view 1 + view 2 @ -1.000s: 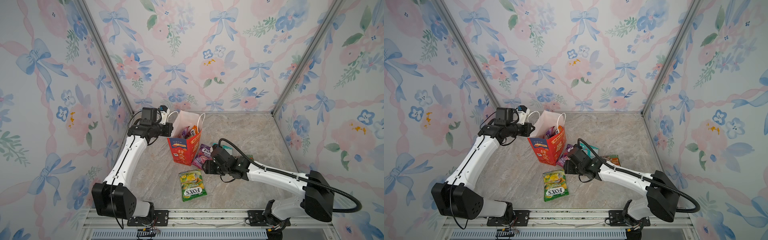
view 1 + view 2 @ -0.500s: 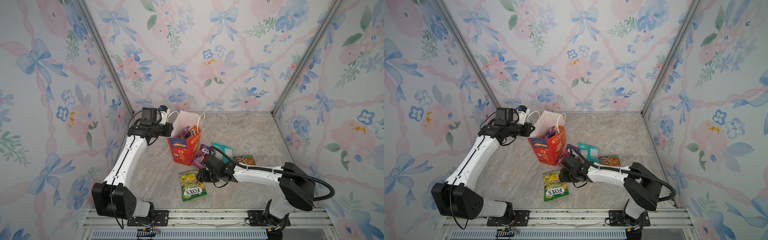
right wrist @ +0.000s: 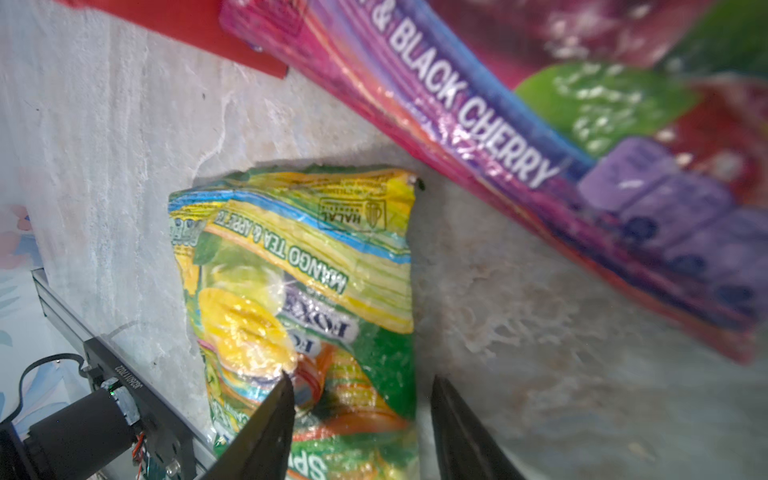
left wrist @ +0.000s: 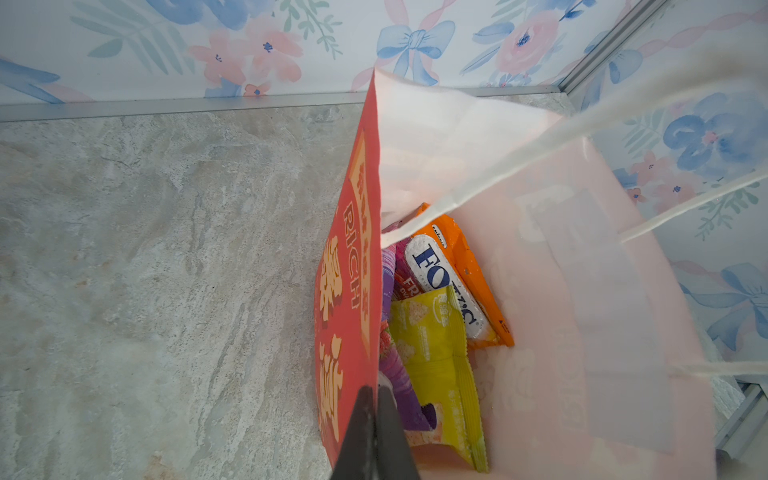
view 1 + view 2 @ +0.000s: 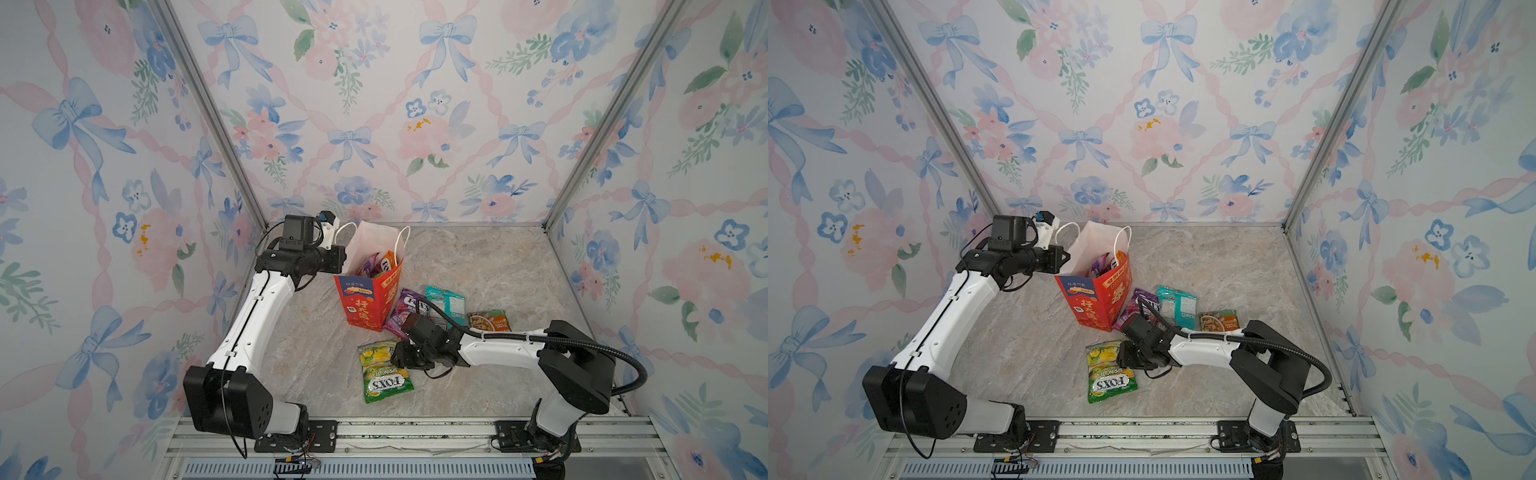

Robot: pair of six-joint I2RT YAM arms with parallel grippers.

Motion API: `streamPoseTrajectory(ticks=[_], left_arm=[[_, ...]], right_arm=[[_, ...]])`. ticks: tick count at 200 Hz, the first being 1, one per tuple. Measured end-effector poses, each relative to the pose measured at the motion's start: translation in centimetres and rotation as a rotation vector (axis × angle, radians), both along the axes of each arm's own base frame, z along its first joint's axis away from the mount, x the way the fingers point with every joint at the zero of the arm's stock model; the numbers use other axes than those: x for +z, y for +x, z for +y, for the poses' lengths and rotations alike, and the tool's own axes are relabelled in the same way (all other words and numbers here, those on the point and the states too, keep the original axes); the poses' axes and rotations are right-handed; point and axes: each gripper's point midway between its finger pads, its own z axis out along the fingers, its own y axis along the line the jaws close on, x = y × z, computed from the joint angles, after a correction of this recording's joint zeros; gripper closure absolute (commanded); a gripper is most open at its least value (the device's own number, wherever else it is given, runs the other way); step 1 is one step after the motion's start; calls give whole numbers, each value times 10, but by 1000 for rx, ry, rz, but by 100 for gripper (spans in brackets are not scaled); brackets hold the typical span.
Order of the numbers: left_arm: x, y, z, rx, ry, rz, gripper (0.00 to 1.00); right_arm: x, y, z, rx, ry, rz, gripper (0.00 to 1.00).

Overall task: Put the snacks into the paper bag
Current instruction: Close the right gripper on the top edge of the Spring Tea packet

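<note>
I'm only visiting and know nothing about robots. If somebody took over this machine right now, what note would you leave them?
Left gripper: shut, pinching the rim of the paper bag.
Right gripper: open, jaws either side of the green packet's edge, not yet gripping.
Done: at least an orange packet and a yellow packet lie inside the bag.
Left: the green packet, the purple packet against the bag, the teal packet and the orange-green packet, all on the table.
</note>
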Motion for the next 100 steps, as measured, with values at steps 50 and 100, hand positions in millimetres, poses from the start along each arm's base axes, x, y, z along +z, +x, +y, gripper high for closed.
streamPoseTrajectory(ticks=[50,100], left_arm=[[0,0,0,0,0,-1,100],[0,0,0,0,0,-1,100]], right_arm=[[-4,-1,4,-3,13,13,64],[-4,-1,6,-8,19,19,91]])
